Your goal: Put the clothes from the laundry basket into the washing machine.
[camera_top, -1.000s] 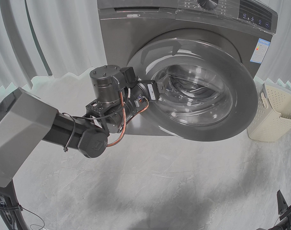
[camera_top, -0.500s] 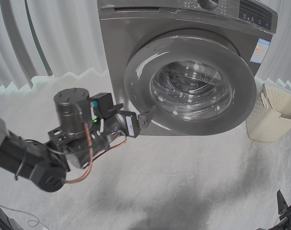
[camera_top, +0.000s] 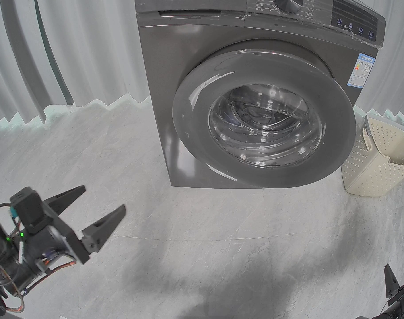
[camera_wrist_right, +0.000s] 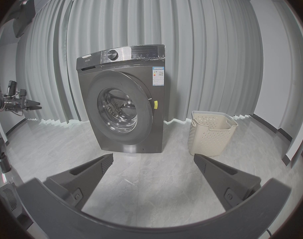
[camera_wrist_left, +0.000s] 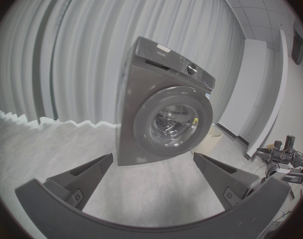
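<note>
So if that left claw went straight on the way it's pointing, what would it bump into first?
Most likely the washing machine: the left gripper, open, points across bare floor at its round door, which is ajar. Nothing else seems to lie between, though depth is hard to judge.

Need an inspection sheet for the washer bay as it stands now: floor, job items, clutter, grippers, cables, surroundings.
Surface: grey marbled floor.
Job's things: washing machine, door ajar, something dark behind the glass; laundry basket on the floor beside it, no clothes seen over its rim.
Clutter: nothing seen.
Grippers: left gripper open, low, apart from the machine; right gripper open, holding nothing.
Cables: orange wire at the left gripper's wrist.
Surroundings: pale pleated curtains behind.
</note>
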Tool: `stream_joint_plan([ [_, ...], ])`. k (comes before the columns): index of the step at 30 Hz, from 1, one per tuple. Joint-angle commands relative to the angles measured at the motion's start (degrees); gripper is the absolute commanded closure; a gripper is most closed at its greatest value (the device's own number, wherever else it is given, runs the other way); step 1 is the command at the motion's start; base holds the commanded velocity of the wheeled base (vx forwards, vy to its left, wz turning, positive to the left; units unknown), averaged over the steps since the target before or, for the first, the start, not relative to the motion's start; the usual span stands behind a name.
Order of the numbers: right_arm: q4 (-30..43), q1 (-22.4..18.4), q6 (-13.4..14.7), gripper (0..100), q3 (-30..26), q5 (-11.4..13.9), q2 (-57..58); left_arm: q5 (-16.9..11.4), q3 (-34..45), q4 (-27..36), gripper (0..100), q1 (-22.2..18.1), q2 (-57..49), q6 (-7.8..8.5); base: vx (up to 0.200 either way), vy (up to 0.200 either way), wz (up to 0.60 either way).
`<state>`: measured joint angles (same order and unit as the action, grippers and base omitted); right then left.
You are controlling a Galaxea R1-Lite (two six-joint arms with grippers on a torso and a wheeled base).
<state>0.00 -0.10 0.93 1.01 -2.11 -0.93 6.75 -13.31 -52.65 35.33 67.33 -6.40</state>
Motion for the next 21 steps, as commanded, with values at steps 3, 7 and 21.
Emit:
stream_joint_plan([
  [3,0.00,0.01,-0.05,0,-1.01,0.00,0.93,0.10,10.68,5.54,0,-10.89,-22.33,0.95,0.000,0.000,0.00],
  [7,0.00,0.01,-0.05,0,-1.01,0.00,0.93,-0.51,13.31,13.80,0,-15.20,-33.05,0.78,0.000,0.000,0.00],
  [21,0.00,0.01,-0.05,0,-1.01,0.00,0.93,-5.61,13.31,44.39,0,-29.53,-61.35,2.09,0.000,0.000,0.00],
])
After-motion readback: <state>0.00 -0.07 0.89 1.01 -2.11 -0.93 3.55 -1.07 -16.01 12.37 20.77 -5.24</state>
